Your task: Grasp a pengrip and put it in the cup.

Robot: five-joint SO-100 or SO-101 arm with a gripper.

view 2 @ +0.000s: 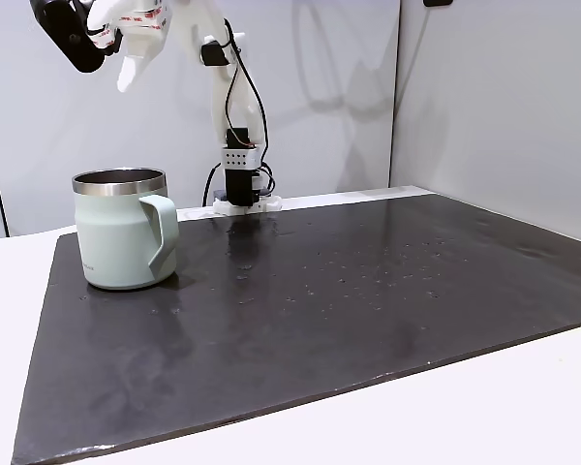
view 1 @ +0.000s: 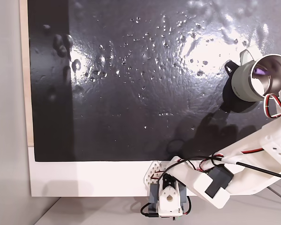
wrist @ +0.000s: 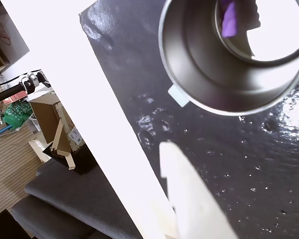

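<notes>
The pengrip (wrist: 229,19) already lies inside the cup (wrist: 199,69): the wrist view looks straight down the steel bore and shows a purple scrap at about 12 o'clock on the bottom, and the top-down fixed view shows the same purple glint (view 1: 259,71) inside the rim. Its long axis cannot be read for sure, though in the wrist view it looks to run roughly 12 to 6. The cup (view 1: 246,84) stands upright on the black mat (view 1: 140,93) near the mat's 3 o'clock edge in that view, handle toward 10 o'clock; in the side fixed view the cup (view 2: 116,237) sits at the mat's left end. The fingers (view 2: 131,53) hang high above it, well apart from the rim, and grip nothing; one pale finger (wrist: 189,194) enters the wrist view from 6 o'clock, with the cup mouth off toward 1 o'clock from it. Whether the fingers stand wide or narrow I cannot tell, since only one tip shows clearly. Judging by this, the drop is done and what remains is a retreat. The arm (view 1: 253,159) has free air above, and the mat toward 9 o'clock in the top-down view is bare, so lifting away needs no care beyond keeping off the rim. The white surface (view 1: 84,178) borders the mat at 6 o'clock.
</notes>
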